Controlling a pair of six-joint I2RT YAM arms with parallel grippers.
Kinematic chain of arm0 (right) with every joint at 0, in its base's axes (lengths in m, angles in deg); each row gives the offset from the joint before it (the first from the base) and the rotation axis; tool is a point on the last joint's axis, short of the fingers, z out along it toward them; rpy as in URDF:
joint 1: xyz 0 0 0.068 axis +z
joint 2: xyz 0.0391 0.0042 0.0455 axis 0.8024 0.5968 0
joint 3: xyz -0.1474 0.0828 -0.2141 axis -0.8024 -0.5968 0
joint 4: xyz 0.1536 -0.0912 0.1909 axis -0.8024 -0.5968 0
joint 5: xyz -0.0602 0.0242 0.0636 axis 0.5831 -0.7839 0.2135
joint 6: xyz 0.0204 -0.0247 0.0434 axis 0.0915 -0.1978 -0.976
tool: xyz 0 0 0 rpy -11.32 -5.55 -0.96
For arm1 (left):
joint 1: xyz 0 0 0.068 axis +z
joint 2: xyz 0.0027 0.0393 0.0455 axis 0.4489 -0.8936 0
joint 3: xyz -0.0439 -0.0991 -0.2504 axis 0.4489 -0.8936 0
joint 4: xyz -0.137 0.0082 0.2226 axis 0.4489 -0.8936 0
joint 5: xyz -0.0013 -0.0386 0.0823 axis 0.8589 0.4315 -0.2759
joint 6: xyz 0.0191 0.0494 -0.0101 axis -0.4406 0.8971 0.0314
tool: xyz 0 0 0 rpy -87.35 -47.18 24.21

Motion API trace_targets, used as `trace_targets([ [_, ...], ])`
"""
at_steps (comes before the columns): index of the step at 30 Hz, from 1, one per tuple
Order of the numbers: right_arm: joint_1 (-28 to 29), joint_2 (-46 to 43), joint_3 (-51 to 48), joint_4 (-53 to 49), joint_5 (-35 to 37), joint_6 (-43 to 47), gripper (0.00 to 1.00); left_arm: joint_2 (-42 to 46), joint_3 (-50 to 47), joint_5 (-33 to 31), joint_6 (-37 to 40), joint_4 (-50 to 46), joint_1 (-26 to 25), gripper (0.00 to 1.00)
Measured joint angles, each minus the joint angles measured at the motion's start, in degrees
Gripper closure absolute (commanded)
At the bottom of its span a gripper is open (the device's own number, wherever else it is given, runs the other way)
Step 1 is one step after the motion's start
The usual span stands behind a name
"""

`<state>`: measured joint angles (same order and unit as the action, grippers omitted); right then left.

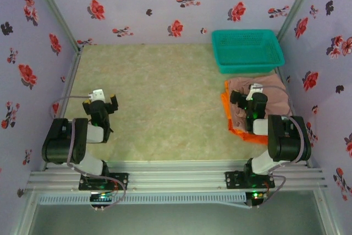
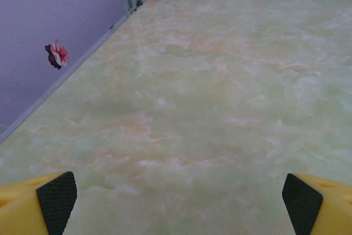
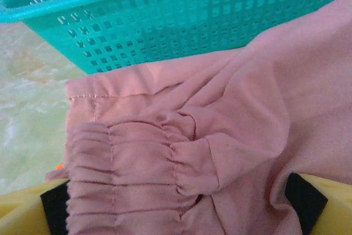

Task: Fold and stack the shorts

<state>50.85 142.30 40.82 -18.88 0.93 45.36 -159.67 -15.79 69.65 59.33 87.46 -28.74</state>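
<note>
Right gripper [image 1: 248, 102], jaws wide, straddles the pink shorts [image 3: 220, 136] at mid-right (likely readying a pinch); left gripper [image 1: 102, 105] hangs open.

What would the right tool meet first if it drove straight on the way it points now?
The dusty pink shorts: their gathered waistband lies between the pads of the open right tool. Depth is unclear, so it may already be touching. The teal mesh basket stands beyond them, so it would come second.
</note>
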Motion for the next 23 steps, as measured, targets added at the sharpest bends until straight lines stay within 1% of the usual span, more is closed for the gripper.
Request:
trace_targets([
  [4,0.4,0.0,0.1,-0.3,1.0,0.4,0.01,0.0,3.5,0.8,0.0,-1.9,0.2,0.00],
  [23,0.6,0.0,0.1,-0.3,1.5,0.8,0.01,0.0,3.7,1.2,0.0,-4.5,0.1,0.01],
])
